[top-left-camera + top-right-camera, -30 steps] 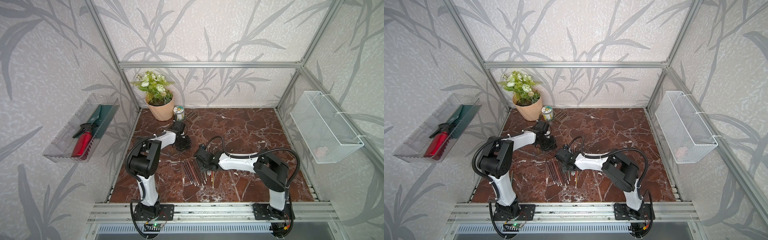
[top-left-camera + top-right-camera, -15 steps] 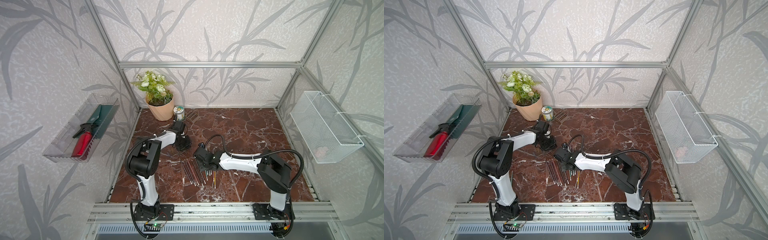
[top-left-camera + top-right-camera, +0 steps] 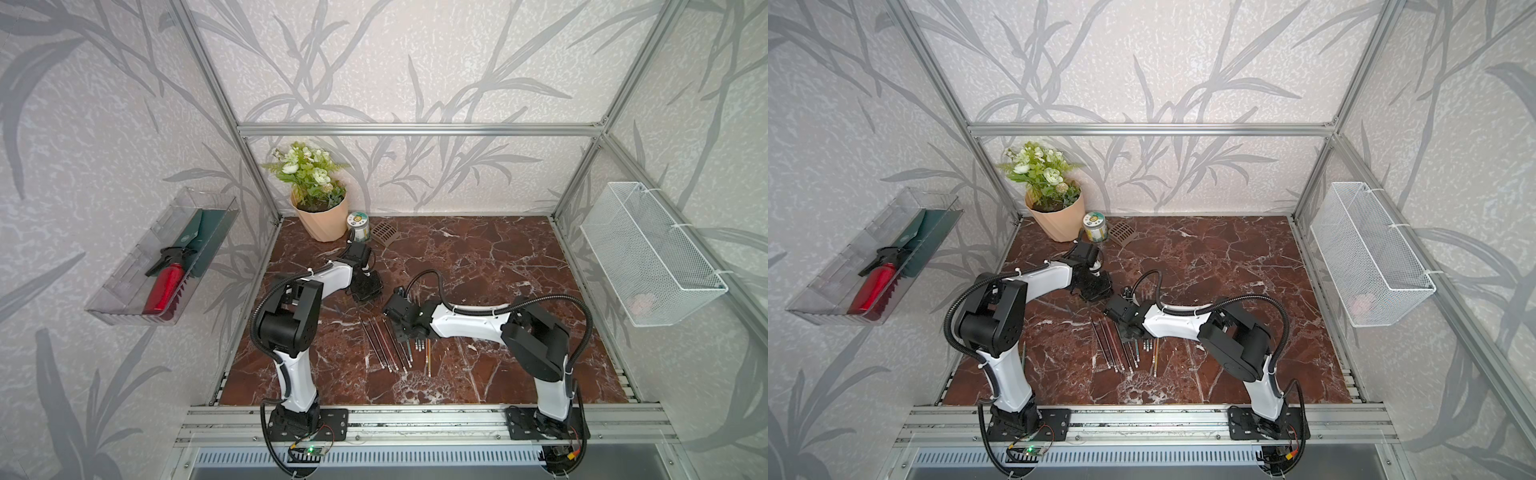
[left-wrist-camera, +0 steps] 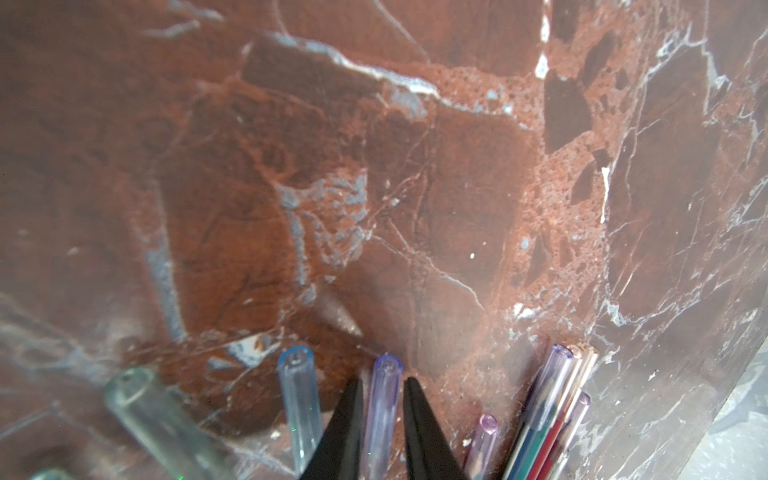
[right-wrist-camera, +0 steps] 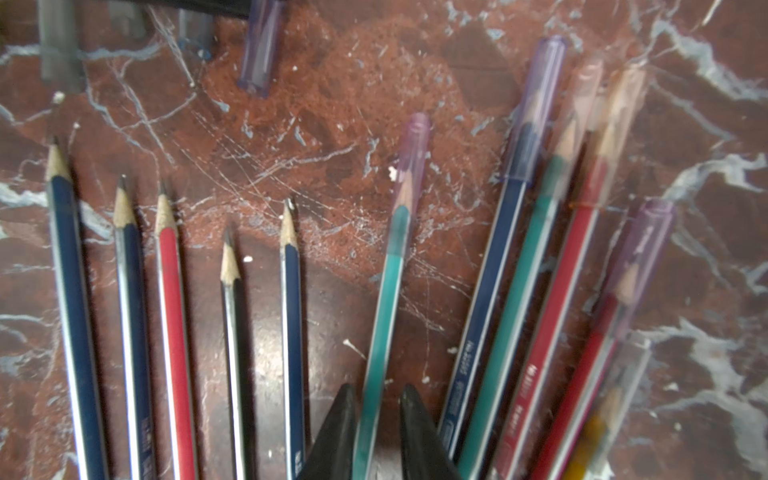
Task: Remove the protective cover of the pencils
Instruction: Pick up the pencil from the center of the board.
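The pencils (image 3: 390, 345) (image 3: 1121, 353) lie fanned on the marble floor (image 3: 478, 257) between the arms. In the right wrist view, several on one side (image 5: 174, 316) show bare sharpened tips, and several others (image 5: 519, 270) wear tinted clear covers. My right gripper (image 5: 378, 387) (image 3: 409, 332) is open around a teal pencil (image 5: 382, 316) whose tip carries a pink cover (image 5: 415, 141). My left gripper (image 4: 383, 380) (image 3: 365, 291) sits behind the row, shut on a loose purple cover (image 4: 384, 411) lying on the floor.
Loose covers lie by the left gripper: a blue one (image 4: 299, 399) and a clear one (image 4: 158, 419). A flower pot (image 3: 320, 220), small jar (image 3: 358, 226) and brown grid piece (image 3: 384, 232) stand at the back left. A wire basket (image 3: 648, 257) and a clear tray (image 3: 166, 257) hang on the side walls.
The right arm has shifted slightly left over the pencils, its elbow moving left. The left arm has barely moved.
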Robot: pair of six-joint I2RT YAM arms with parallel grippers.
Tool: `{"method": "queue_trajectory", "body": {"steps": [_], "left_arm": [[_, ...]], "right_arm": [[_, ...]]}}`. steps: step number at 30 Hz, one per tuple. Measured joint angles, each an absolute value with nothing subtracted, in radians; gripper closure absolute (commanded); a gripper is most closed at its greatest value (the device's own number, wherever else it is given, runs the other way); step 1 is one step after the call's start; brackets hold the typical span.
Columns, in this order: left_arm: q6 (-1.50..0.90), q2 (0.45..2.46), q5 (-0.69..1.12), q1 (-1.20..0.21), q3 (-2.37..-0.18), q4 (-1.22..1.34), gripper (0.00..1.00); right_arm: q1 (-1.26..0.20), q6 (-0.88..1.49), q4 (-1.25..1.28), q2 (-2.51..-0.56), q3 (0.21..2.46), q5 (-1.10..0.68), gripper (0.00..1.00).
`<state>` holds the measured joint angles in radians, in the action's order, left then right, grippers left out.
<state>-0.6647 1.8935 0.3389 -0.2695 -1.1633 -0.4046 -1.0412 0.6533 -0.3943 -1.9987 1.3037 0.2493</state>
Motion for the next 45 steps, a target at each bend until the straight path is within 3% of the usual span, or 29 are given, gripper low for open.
{"method": "queue_trajectory", "body": {"steps": [15,31,45], "left_arm": [[-0.665,1.85,0.315,-0.27,-1.121,-0.41,0.73],[-0.668,1.766,0.318,-0.27,-1.064,-0.362,0.71],[-0.689,1.577,0.374,-0.27,-0.934,-0.214,0.62]], "right_arm": [[-1.041,0.653,-0.402,-2.022,1.328,0.249,0.9],[-1.041,0.653,-0.398,-2.016,1.323,0.245,0.95],[-1.041,0.653,-0.323,-1.88,1.21,0.199,0.98]]}}
